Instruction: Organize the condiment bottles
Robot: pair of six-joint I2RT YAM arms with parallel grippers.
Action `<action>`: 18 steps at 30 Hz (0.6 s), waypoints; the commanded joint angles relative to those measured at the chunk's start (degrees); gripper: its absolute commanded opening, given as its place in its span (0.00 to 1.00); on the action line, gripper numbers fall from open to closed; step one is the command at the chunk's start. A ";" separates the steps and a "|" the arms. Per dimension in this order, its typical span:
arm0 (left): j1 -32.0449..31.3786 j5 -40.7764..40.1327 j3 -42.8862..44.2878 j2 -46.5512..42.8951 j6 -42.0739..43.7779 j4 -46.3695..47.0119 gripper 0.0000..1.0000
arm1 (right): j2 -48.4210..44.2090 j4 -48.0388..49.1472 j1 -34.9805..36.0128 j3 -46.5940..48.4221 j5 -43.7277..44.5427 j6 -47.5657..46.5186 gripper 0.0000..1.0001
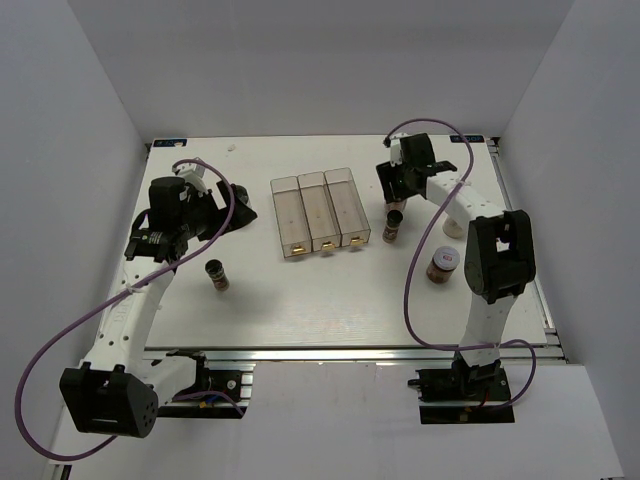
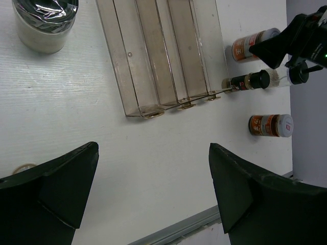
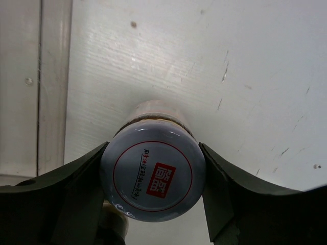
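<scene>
The right gripper (image 3: 153, 171) is clamped on a brown jar (image 3: 153, 176) with a pale round lid bearing a red-ringed logo, while the left gripper (image 2: 153, 191) gapes wide, empty.

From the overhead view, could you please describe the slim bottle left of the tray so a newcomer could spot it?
Find the clear three-compartment tray at centre, then look off its near left corner. There a slim dark-brown bottle with a black cap stands upright and alone; its twin stands right of the tray, beside the pale-lidded jar held by the right end effector.
</scene>
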 commanded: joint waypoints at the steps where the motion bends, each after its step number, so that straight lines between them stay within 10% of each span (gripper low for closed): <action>1: -0.13 1.20 0.76 -1.09 0.11 0.74 0.98 | -4.59 6.51 0.12 7.90 -2.71 -1.28 0.00; 18: -0.13 1.72 0.67 -2.06 0.20 0.57 0.98 | 2.60 3.00 6.79 26.10 -21.25 -0.05 0.00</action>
